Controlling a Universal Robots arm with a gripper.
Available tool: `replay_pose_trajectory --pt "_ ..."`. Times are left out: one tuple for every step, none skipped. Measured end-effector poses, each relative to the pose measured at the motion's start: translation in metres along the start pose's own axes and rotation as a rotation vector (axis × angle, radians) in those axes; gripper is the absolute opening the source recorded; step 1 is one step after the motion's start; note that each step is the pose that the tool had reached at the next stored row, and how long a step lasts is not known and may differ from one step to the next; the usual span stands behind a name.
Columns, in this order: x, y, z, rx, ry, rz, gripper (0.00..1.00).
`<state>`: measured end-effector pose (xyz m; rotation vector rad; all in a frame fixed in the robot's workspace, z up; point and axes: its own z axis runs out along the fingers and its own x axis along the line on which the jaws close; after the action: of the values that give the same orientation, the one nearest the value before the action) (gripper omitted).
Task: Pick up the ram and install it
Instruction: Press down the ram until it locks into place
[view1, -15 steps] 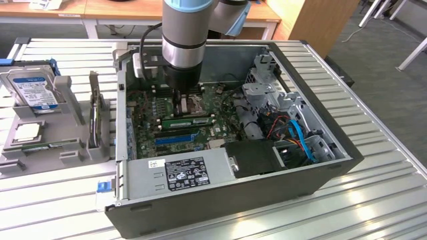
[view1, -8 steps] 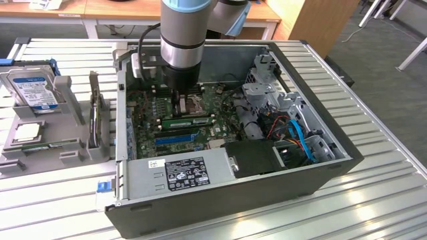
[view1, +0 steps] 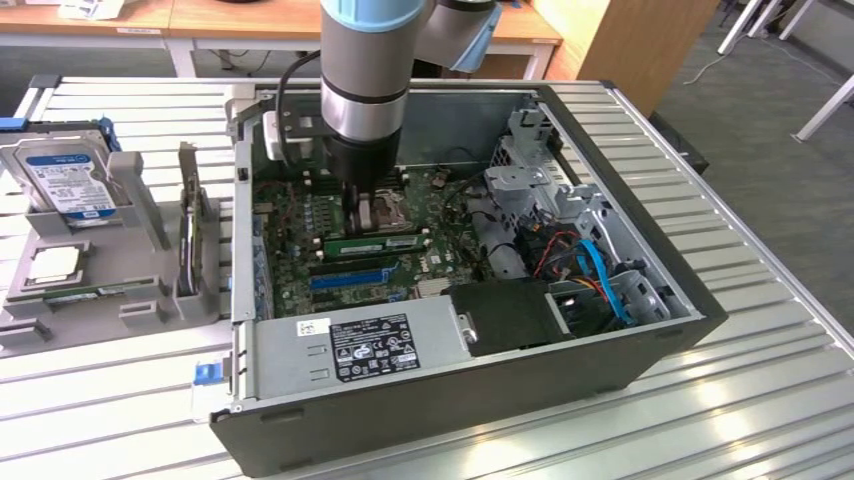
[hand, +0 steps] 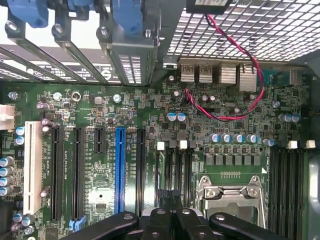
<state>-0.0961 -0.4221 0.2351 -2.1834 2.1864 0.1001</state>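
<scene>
A ram (view1: 378, 243), a long green stick, stands on edge in a memory slot of the motherboard (view1: 300, 215) inside the open computer case (view1: 641, 330). My gripper (view1: 358, 215) reaches down into the case over the stick's end on the exterior view's left. Whether it touches the stick I cannot tell. In the wrist view the black fingers (hand: 125, 225) of my gripper (hand: 170, 220) are shut together over the black memory slots (hand: 172, 167) beside the processor socket (hand: 232, 192). Nothing shows between them. A second green stick (view1: 67, 293) lies in the grey holder (view1: 147, 300).
On the grey holder at the exterior view's left stand a blue-labelled hard drive (view1: 70, 185) and a dark expansion card (view1: 198, 235). Inside the case are the power supply (view1: 367, 345), drive cage (view1: 534, 175) and blue and orange cables (view1: 594, 275). Expansion slots (hand: 120, 170) and a red-black wire (hand: 235, 60) lie near my fingers.
</scene>
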Motion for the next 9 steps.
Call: replay_pose_trajectory --pt "0.0001 0.0 0.0008 0.0 0.0 0.0 0.1" --pt "0.0001 0.0001 0.0015 0.0 0.0 0.0 0.1" --pt "0.0002 0.0001 0.0022 0.0 0.0001 0.0 0.1" --pt "0.0002 0.0002 0.0029 -0.0001 0.0001 0.0 0.1" --pt "0.0003 0.0002 0.0033 0.0 0.0001 0.0 0.1" --pt "0.0004 0.0002 0.0034 -0.0002 0.0003 0.0 0.1" --pt "0.0004 0.0002 0.0035 -0.0001 0.0003 0.0 0.1" --pt "0.0003 0.0002 0.0036 -0.0002 0.0003 0.0 0.1" --pt "0.0003 0.0002 0.0037 -0.0001 0.0001 0.0 0.1"
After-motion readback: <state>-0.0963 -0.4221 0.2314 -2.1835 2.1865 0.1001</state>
